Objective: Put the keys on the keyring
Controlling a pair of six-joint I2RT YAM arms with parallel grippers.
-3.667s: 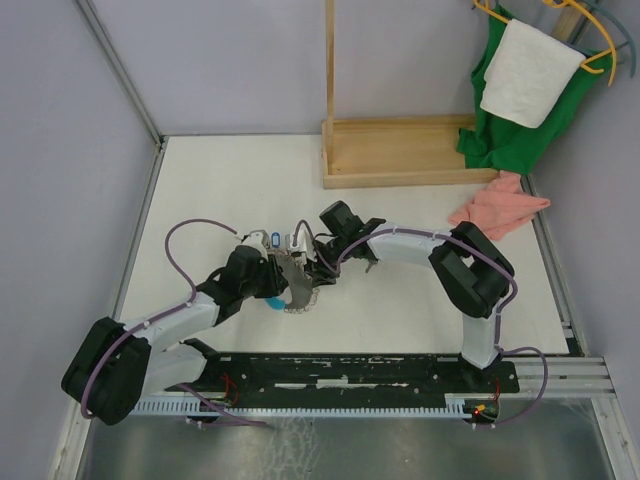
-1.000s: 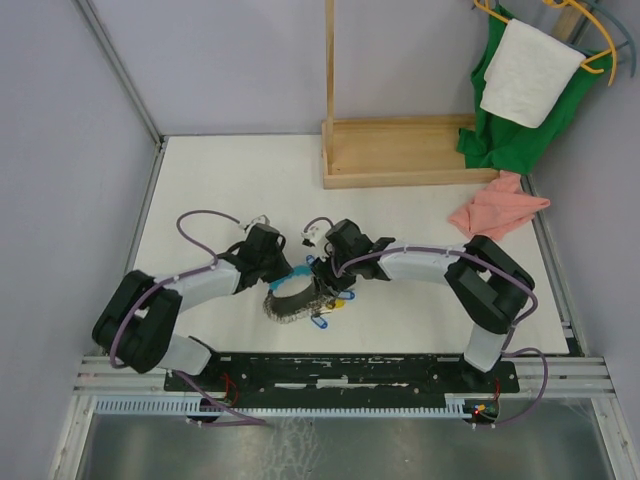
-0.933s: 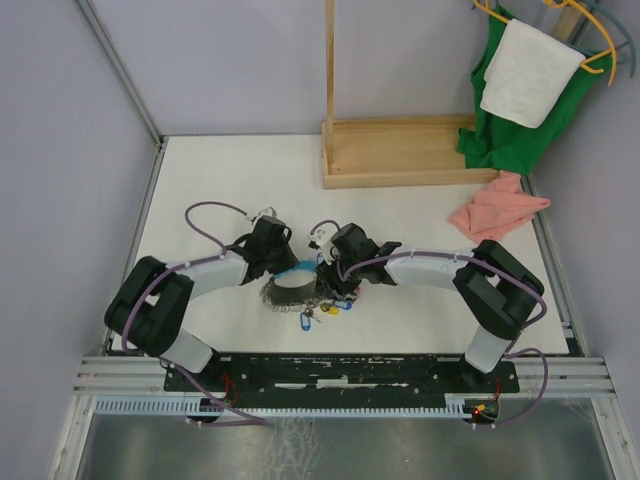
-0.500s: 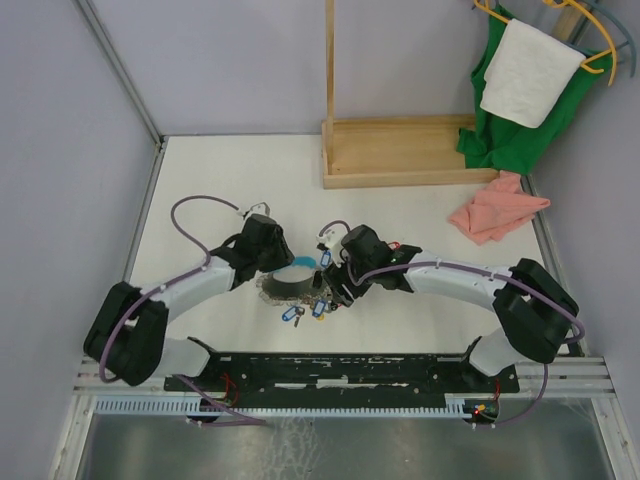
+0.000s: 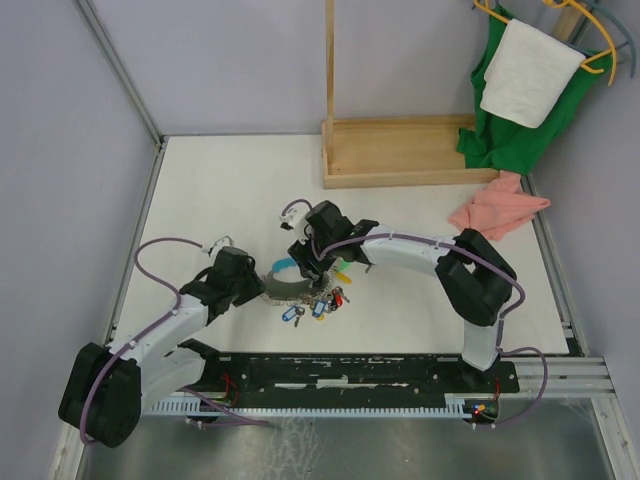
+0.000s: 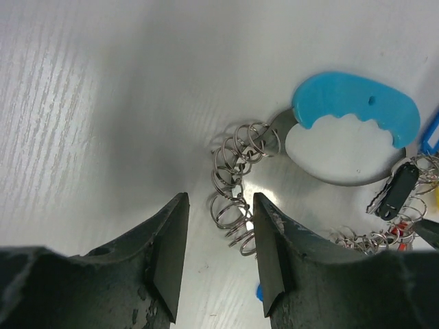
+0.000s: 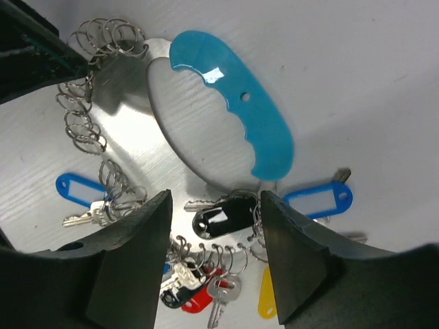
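Note:
The keyring [image 5: 281, 290] lies flat on the white table, a grey metal band [image 7: 173, 134] with a light-blue grip [image 7: 236, 103]. Silver keys [image 7: 221, 299] with a red tag [image 7: 195, 299], a yellow tag [image 7: 267, 295] and a black tag [image 7: 223, 218] sit on small split rings at its near side. In the top view this bunch of keys [image 5: 322, 303] shows beside the ring. My right gripper [image 7: 214, 260] hovers open above them, gripping nothing. At the ring's left side my left gripper [image 6: 218, 257] is open, with a chain of small rings [image 6: 236, 179] reaching between its fingertips.
Blue-tagged keys [image 7: 319, 199] lie beside the ring. A wooden rack [image 5: 400, 150] stands at the back of the table. A pink cloth [image 5: 497, 207] lies at the right, and a green cloth and white towel [image 5: 525, 75] hang above it. Walls close in the left side.
The left gripper has opened and drawn back toward the near left of the ring. The right gripper has risen a little and opened wider over the ring, which now lies flat with its keys spread out.

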